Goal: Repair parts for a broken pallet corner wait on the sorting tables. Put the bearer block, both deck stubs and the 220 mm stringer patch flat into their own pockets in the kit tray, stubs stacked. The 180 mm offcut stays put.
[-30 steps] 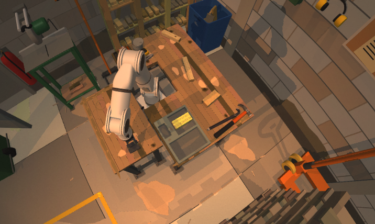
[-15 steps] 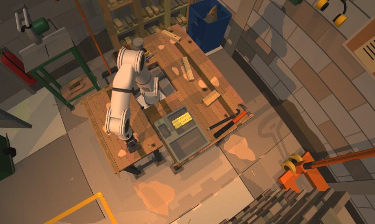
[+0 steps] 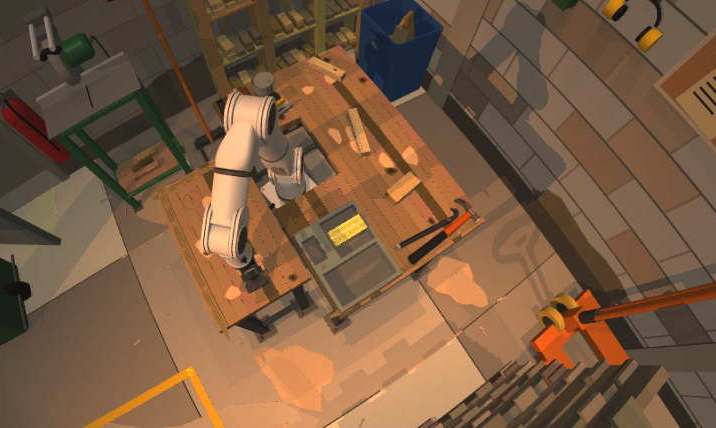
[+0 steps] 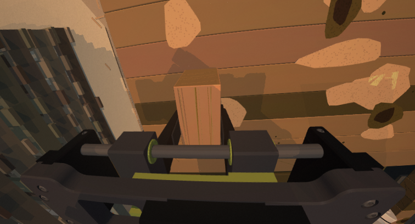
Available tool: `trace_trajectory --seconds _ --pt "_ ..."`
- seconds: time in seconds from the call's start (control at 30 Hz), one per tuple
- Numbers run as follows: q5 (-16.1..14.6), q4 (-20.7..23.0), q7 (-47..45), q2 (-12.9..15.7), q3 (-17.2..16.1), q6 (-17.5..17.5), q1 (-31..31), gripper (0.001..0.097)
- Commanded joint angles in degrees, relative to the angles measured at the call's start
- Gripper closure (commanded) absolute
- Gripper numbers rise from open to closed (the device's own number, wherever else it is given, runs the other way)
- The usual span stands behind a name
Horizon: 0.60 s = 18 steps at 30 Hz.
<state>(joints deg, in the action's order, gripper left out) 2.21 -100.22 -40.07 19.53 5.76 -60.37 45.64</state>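
Note:
The grey kit tray (image 3: 348,254) sits at the front of the middle table with one yellowish wooden piece (image 3: 346,230) lying flat in its upper pocket. On the left table, near its front edge, my gripper (image 3: 254,277) is closed around a small wooden block (image 4: 198,106) that rests on the planks, as the wrist camera shows. On the right table lie a long narrow plank (image 3: 359,131), a shorter plank (image 3: 403,186) nearer the tray, and another plank (image 3: 327,68) at the far end. From the side, my arm hides the block.
A blue bin (image 3: 398,45) stands beyond the far end of the tables. A hammer (image 3: 442,234) and a pry bar (image 3: 427,233) lie right of the tray. The left table's edge runs close beside the block. A rough wall stands beyond the floor below.

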Motion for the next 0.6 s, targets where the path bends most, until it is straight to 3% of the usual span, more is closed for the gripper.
trace_trajectory --seconds 0.0,0.23,0.57 --pt "0.00 0.07 0.00 -0.04 0.00 -0.02 0.00 0.0966" --pt "-0.04 1.00 0.05 -0.36 0.05 -1.25 -0.04 0.0966" --pt "-0.18 4.43 0.20 -1.37 0.20 -5.67 -0.16 0.0966"
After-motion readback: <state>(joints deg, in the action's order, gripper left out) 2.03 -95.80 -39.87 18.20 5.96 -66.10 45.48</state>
